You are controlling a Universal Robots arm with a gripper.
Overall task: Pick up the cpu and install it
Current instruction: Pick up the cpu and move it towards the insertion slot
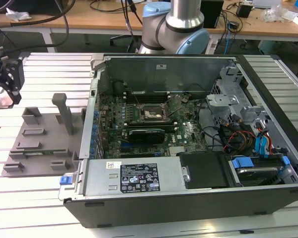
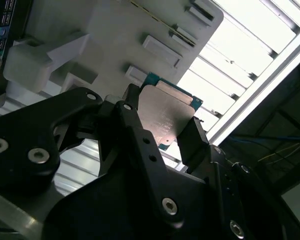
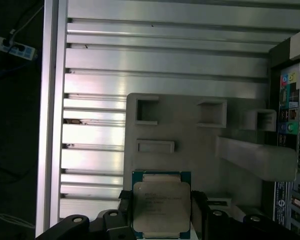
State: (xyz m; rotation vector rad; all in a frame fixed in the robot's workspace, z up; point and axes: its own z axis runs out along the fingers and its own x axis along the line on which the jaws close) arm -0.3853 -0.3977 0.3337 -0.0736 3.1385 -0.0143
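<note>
The cpu (image 3: 161, 205) is a flat square chip with a silver-grey metal top and a thin green rim. In both wrist views it sits between my black fingers. My gripper (image 3: 161, 212) is shut on it, one finger (image 2: 135, 125) on each opposite edge of the cpu (image 2: 166, 114). In the exterior view my gripper (image 1: 8, 79) hangs at the exterior view's left, above the slatted table beside the grey fixture plate (image 1: 39, 141). The motherboard's open socket (image 1: 151, 115) lies inside the computer case (image 1: 188, 198), well to the exterior view's right of my gripper.
The grey fixture plate (image 3: 190, 130) carries raised blocks and an upright post (image 1: 64, 113). The case holds a black card (image 1: 146, 134), cables (image 1: 238, 136) and a drive bay (image 1: 256, 166). The aluminium table (image 1: 39, 198) ends in a dark drop (image 3: 15, 125).
</note>
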